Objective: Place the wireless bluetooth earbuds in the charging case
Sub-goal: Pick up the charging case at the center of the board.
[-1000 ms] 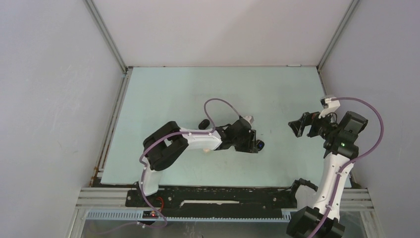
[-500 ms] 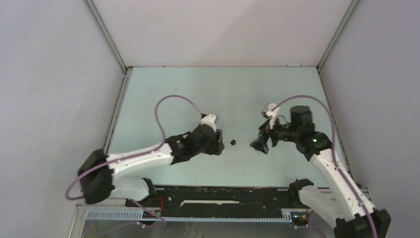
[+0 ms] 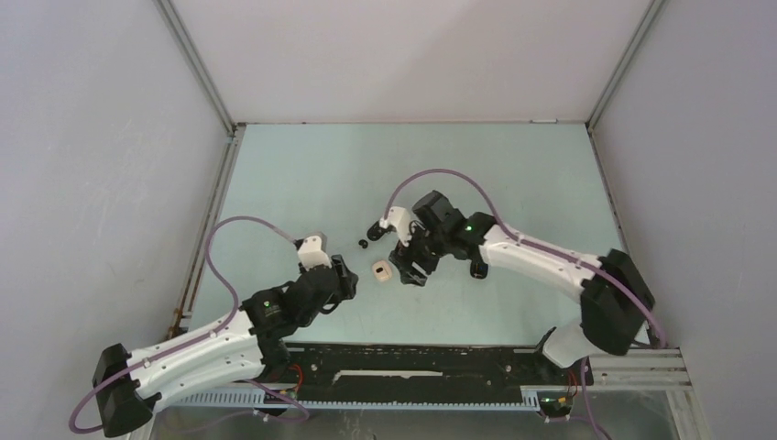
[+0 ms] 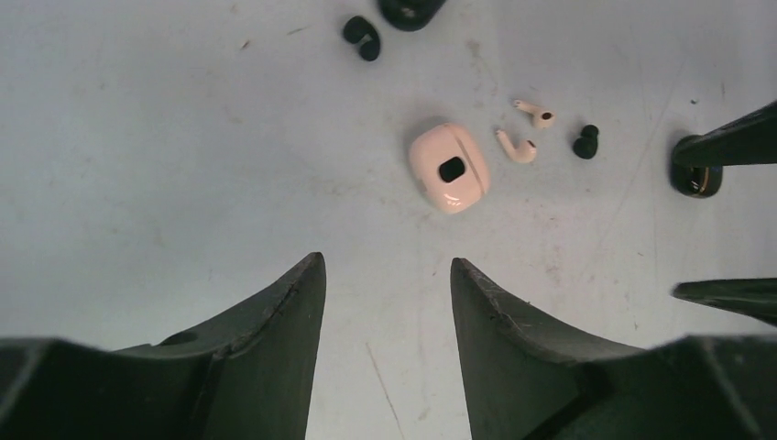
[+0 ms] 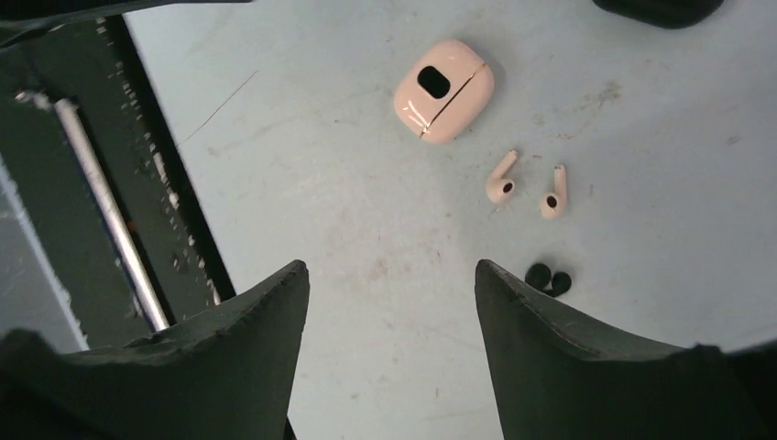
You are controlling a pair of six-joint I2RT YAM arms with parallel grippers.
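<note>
A closed cream charging case (image 3: 381, 271) lies mid-table, also seen in the left wrist view (image 4: 448, 168) and the right wrist view (image 5: 443, 89). Two whitish earbuds (image 5: 501, 181) (image 5: 553, 195) lie beside it on the table, with a black earbud (image 5: 548, 279) near them. They also show in the left wrist view: the whitish ones (image 4: 518, 147) (image 4: 534, 114) and the black one (image 4: 586, 142). Another black earbud (image 4: 362, 38) lies farther off (image 3: 364, 244). My left gripper (image 4: 386, 264) (image 3: 348, 278) is open and empty, left of the case. My right gripper (image 5: 390, 267) (image 3: 410, 269) is open and empty, above the earbuds.
A black case (image 3: 376, 226) lies behind the loose black earbud, at the top edge of the left wrist view (image 4: 410, 11). A second black case (image 3: 476, 269) sits under my right arm. The black rail (image 5: 101, 202) along the table's near edge runs close by.
My left arm has drawn back toward the near left. My right arm has swung across to the middle, over the earbuds. The cream case now lies uncovered between the grippers.
</note>
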